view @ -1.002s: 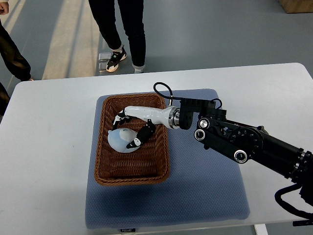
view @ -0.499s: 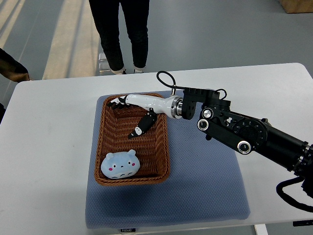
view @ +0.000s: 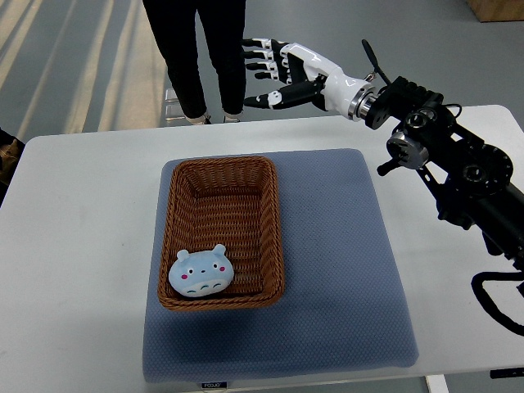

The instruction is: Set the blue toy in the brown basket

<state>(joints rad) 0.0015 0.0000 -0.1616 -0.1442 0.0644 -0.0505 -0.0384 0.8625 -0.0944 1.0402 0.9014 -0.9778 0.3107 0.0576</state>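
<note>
Nearest to us, the white bench (view: 74, 327) fills the lower part of the view, and on it lies a grey-blue mat (view: 344, 278) with a small label at its near edge. We see the brown basket (view: 223, 230) resting on the left half of that mat, its long side running away from us, its woven walls upright. The blue toy (view: 201, 274) sits inside the basket in the near left corner, touching the near wall, its face with pink cheeks turned up toward the camera; the rest of the basket floor is bare weave. To the right, our right arm (view: 450, 164) comes in from the right edge as a run of black jointed links with a cable looping low at the bench edge. Following it away from us, we reach the white right hand (view: 282, 74), which hangs beyond the far edge of the bench, well apart from the basket, its fingers (view: 260, 59) spread and straight, holding nothing. Past the bench the floor (view: 368, 33) is smooth grey, with pale stripes at the left. A person (view: 201, 57) in dark trousers stands just beyond the far edge of the bench, near the hand, and a corner of a brown box (view: 495, 8) shows at the top right.
</note>
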